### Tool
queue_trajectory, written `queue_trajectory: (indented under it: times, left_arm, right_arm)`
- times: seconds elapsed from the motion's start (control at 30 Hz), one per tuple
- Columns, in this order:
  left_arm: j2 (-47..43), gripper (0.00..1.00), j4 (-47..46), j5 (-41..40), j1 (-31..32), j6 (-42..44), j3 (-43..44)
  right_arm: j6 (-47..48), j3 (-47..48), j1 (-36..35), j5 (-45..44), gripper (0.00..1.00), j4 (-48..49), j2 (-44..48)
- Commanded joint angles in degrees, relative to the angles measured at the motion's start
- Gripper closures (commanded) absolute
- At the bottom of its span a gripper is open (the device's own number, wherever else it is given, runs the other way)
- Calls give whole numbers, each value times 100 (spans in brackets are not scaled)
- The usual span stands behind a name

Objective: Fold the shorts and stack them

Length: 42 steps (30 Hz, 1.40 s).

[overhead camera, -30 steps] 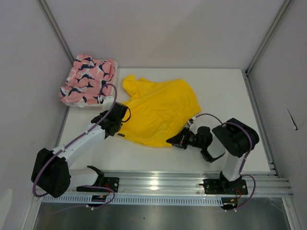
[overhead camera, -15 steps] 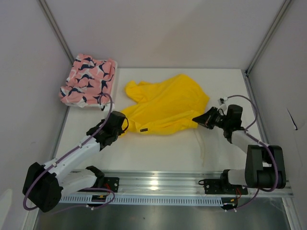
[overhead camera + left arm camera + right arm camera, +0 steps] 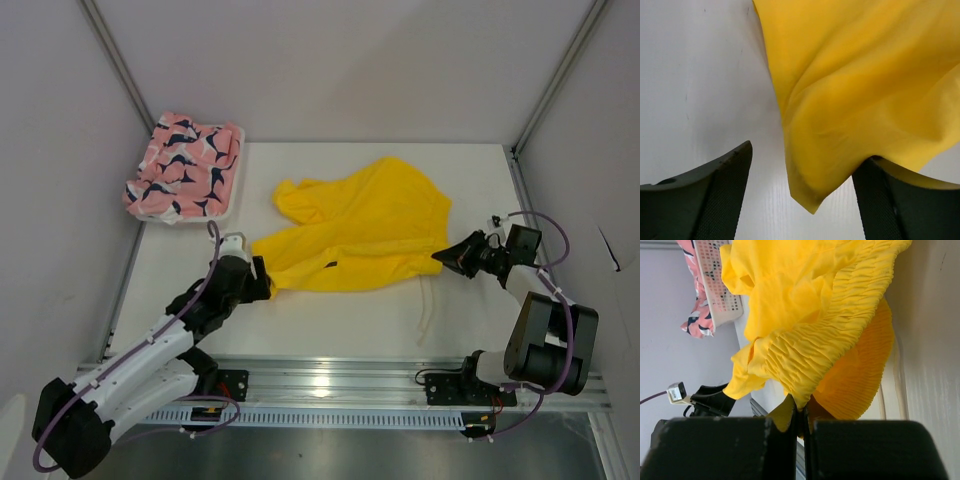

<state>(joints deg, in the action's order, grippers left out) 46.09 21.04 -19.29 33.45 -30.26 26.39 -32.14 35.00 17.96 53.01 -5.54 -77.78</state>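
Left jaws stand wide, low in the left half of the top view. Their two dark fingers [image 3: 715, 195] are well apart in the wrist view. A corner of the yellow shorts [image 3: 370, 225] hangs between them and touches only the right-hand finger. The left arm [image 3: 170, 335] runs from the lower left corner up to that corner of cloth.

In the upper left, against the side wall [image 3: 60, 200], the pink shorts [image 3: 185, 170] with their navy-and-white print lie bunched on a white mesh basket [image 3: 720, 292]. They are apart from the yellow pair, with a strip of bare bench [image 3: 330, 320] between.

The yellow shorts lie across the middle of the white bench. Their lower edge is drawn out flat from left to right, and a looser lobe is rumpled toward the back. A pale drawstring [image 3: 428, 310] trails from under the lower edge toward the metal rail [image 3: 400, 378] along the bottom.

Right jaws, at the right edge of the cloth, are pressed together on the gathered elastic waistband, with the fingers [image 3: 715, 450] meeting on the fabric. The right arm [image 3: 535, 300] stands close to the bench's right edge.

Pale walls and slanting metal posts [image 3: 555, 75] close in the left, back and right sides. Open bench shows below the yellow cloth and along the back.
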Motion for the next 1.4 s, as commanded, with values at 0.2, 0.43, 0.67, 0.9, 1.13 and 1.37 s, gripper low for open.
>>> queue_trajectory:
  times: [0.2, 0.43, 0.67, 0.9, 1.13, 1.37]
  left_arm:
    - [-557, 10, 67, -163, -23, -120, -11]
    - [-117, 16, 129, 161, -23, -296, 138]
    - [-1206, 13, -310, 1550, -23, -1095, -545]
    - [-1340, 11, -1058, 2289, -23, -1579, -1136]
    - [-1400, 11, -803, 2166, -14, -1790, -1364]
    - [-2033, 11, -1523, 2237, -14, -1782, -1900]
  right_arm:
    - [-90, 305, 129, -45, 100, 132, -97]
    - [-266, 595, 86, -186, 100, 167, -264]
    - [-520, 622, -11, -177, 100, 475, -475]
    - [-609, 639, -73, -213, 100, 703, -581]
    - [-574, 683, -64, -265, 100, 668, -642]
    - [-670, 595, -55, -178, 100, 905, -748]
